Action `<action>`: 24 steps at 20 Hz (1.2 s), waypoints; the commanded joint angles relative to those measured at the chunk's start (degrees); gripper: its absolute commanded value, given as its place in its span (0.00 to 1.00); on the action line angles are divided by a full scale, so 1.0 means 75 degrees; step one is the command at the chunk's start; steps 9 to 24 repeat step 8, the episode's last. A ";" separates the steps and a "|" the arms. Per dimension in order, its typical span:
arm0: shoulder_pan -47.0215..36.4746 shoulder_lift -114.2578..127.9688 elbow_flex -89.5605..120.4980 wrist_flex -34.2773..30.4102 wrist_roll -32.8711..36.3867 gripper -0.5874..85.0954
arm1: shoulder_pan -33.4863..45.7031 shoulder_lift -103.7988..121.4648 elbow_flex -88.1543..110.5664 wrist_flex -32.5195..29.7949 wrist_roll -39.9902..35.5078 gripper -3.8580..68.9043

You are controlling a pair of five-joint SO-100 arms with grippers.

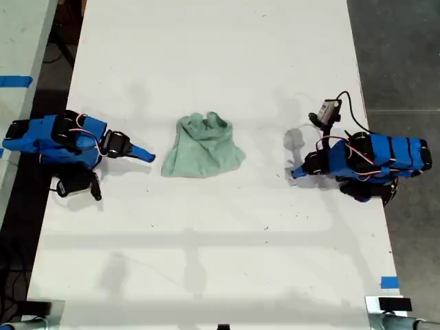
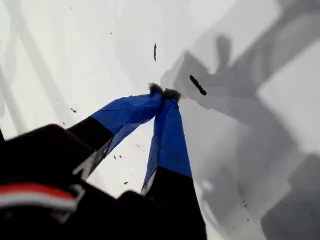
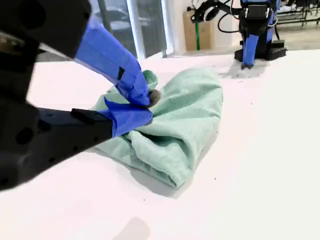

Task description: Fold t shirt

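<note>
First hand (image 2: 164,93): blue-taped jaws closed tip to tip, nothing between them, hovering over or resting on bare white desk (image 2: 65,55); contact not determinable from the first wrist view. Identified in the exterior view as the hand (image 1: 294,172) at that view's right, pointing toward the middle of the desk (image 1: 206,261), well apart from the t shirt (image 1: 203,147).

Second hand (image 3: 142,107): blue-taped jaws closed or very nearly so, tips meeting in front of the t shirt (image 3: 175,127). Whether cloth is pinched between the tips: cannot tell from the second wrist view. In the exterior view, same hand (image 1: 149,157) at that view's left, tip just beside the near edge of the garment, apparently short of it.

T shirt: pale mint-green, wrinkled and bunched into a rough heap, lying on the desk about midway between the two arms, slightly nearer the second. Upper portion gathered into folds, lower edge spread wider.

Blue tape marker (image 1: 389,282) at the desk edge, lower right of the exterior view. Blue tape strip (image 1: 15,81) on an adjoining surface at the exterior view's left.
</note>
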 commanded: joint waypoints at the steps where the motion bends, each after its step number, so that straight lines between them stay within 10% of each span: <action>1: 0.0012 0.0059 0.0105 0.0012 -0.0129 0.01 | -0.0105 0.0082 0.0223 0.0105 0.0398 0.05; 24: 0.0035 0.0059 0.0105 0.0035 -0.0129 0.01 | -0.0129 0.0082 0.0223 0.0105 0.0328 0.05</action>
